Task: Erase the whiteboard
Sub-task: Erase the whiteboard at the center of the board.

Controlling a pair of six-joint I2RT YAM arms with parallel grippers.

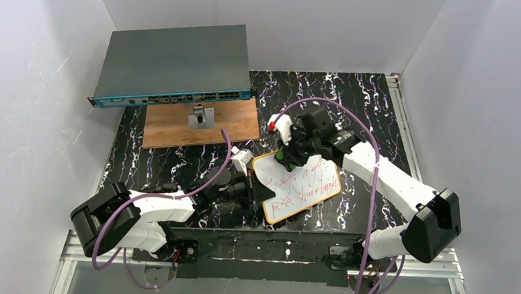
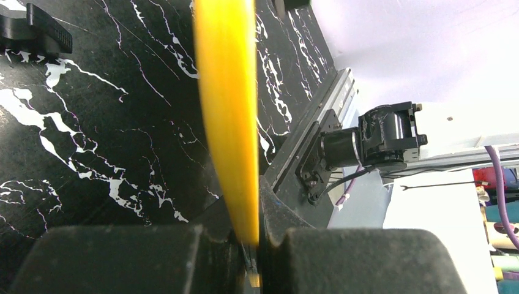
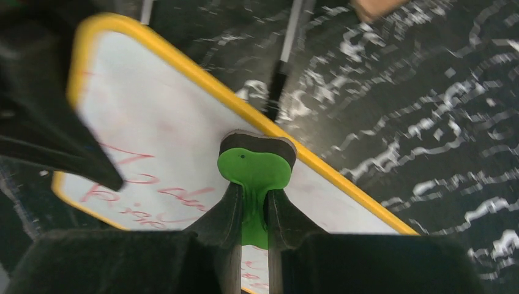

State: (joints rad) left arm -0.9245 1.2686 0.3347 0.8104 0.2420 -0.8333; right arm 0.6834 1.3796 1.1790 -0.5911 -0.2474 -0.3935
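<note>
A small whiteboard [image 1: 299, 187] with a yellow frame and red writing is held tilted above the black marbled table. My left gripper [image 1: 251, 180] is shut on its left edge; in the left wrist view the yellow frame [image 2: 229, 110] runs up from between the pads. My right gripper [image 1: 289, 163] is shut on a green eraser [image 3: 254, 174] whose dark felt end touches the board's upper part near the yellow rim [image 3: 343, 180]. The board [image 3: 159, 153] shows red writing at the lower left and a faintly smeared area by the eraser.
A grey network switch [image 1: 174, 65] sits on a wooden board [image 1: 201, 127] at the back left, with a small metal bracket [image 1: 201, 117] on it. A marker [image 3: 281, 61] lies on the table beyond the whiteboard. White walls enclose the table.
</note>
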